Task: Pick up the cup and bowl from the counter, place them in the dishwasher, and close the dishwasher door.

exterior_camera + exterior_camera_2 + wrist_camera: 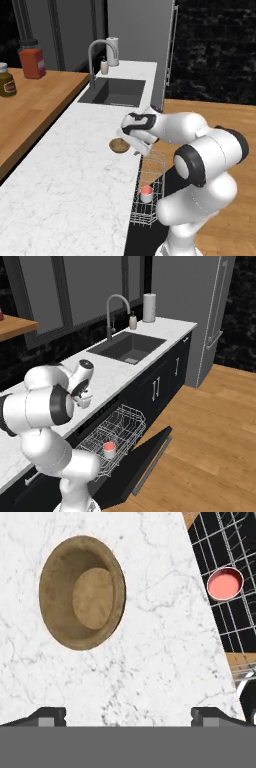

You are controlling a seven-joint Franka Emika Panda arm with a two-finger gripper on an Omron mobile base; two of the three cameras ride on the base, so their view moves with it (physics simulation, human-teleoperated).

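The spread, empty claw [128, 714] hovers above the wooden bowl [82, 593] near the counter [65, 165] front edge (cup [109, 447] already racked), and an off-centre pinch could slide the bowl over the edge.

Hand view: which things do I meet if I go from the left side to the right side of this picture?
bowl → bare stretch of the counter → cup standing in the wire rack of the dishwasher.
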